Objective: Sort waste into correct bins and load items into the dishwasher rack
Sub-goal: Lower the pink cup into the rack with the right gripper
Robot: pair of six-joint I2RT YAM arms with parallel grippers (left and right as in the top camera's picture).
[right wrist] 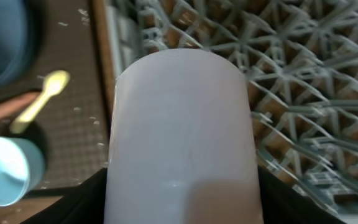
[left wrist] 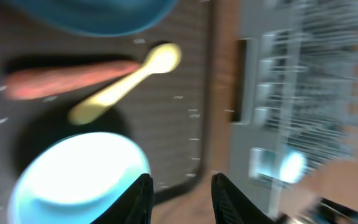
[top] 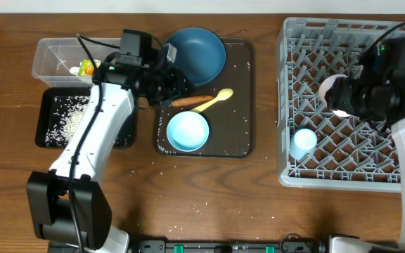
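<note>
Overhead view of a wooden tabletop point(top: 259, 204) with 2 robot arms.

At the right sits a large grey rack point(top: 290, 84). The right pincer point(right wrist: 182, 199) grips a pink cup point(right wrist: 182, 124) by its sides, above the rack's lattice floor. Whether the cup touches the floor cannot be told. A small blue cup point(top: 303, 143) stands in the rack near its left wall.

In the middle lies a brown tray point(top: 241, 105). It carries a dark blue plate point(top: 199, 53) at the far end and a pale blue bowl point(top: 188, 131) at the near end. Between them a sausage point(top: 185, 102) and a yellow spoon point(top: 216, 98) lie side by side.

The left pincer point(left wrist: 182, 199) hangs over the brown tray's left side. In the blurred wrist view its 2 fingers stand a narrow gap apart, with nothing between them.

At the far left, a clear tub point(top: 48, 53) holds a yellow-green wrapper point(top: 86, 67). Just in front of it, a black tray point(top: 44, 137) holds rice point(top: 65, 119). More grains lie scattered on the brown tray and the tabletop.
</note>
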